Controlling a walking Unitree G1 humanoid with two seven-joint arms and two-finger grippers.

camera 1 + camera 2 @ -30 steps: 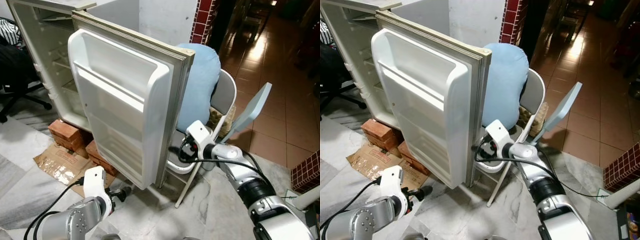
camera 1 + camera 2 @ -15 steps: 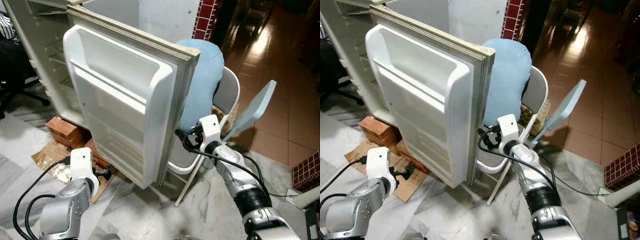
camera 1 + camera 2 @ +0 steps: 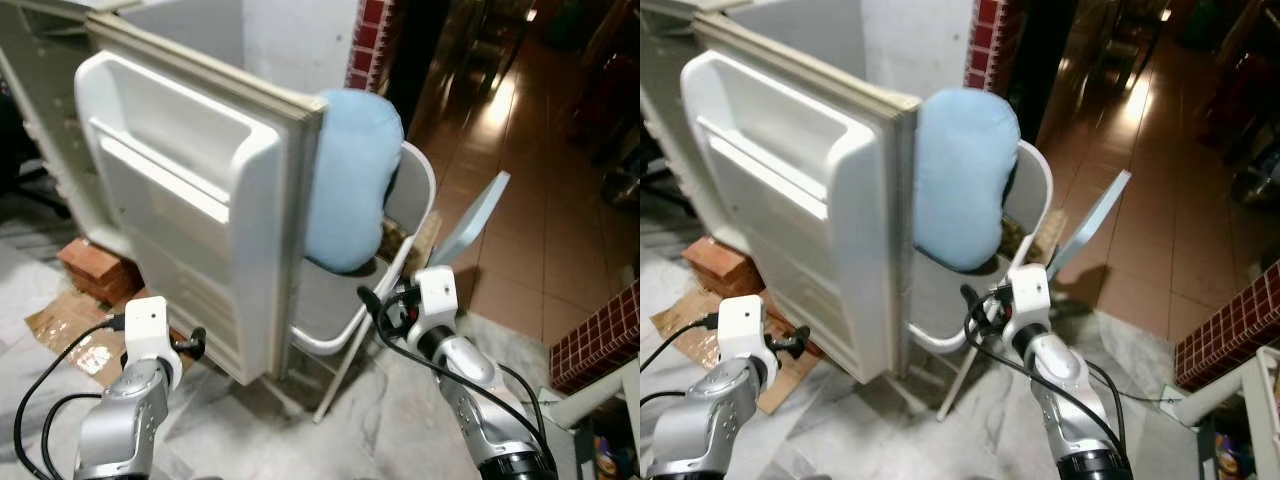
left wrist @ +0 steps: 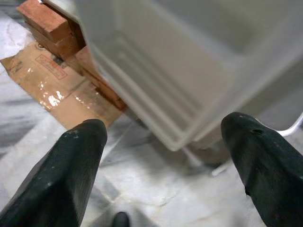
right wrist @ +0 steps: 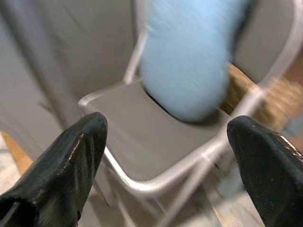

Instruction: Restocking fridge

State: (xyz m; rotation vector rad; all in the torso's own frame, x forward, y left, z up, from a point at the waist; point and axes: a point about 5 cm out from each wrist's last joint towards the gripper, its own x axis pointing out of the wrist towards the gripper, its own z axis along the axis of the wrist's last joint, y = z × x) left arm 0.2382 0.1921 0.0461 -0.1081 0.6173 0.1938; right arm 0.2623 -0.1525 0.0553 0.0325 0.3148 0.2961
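1. Fridge door (image 3: 190, 200): white, swung wide open; long axis upright; inner face with moulded shelves turned toward the robot's left; free edge with its beige gasket pointed toward the camera and resting against or just beside the chair; shelves held nothing visible.
2. Fridge body (image 3: 40, 120): pale cabinet at the far left behind the door; interior blurred; contents could not be told.
3. Folding chair (image 3: 410, 200): grey seat and back on a white tube frame; stood just beside the door's free edge, on the robot's right of it.
4. Cushion (image 3: 345, 180): light blue, propped upright on the chair seat against the backrest; standing clear of the door edge.
5. Bricks (image 4: 47, 23): red, stacked under the fridge's base; flattened cardboard (image 4: 52, 80) lay on the marble floor (image 4: 156, 189) beside them.
6. Left gripper (image 4: 165, 156): low, near the door's bottom corner, aimed at its lower shelf; fingers (image 4: 71, 165) spread wide apart, nothing between them.
7. Right gripper (image 5: 161, 156): raised before the chair, aimed at seat and cushion; fingers (image 5: 71, 156) spread apart, holding nothing; this view blurred.
8. Tiled floor (image 3: 560, 200): reddish-brown, glossy, beyond the chair on the right; a pale flat panel (image 3: 470, 215) leaned tilted beside the chair.
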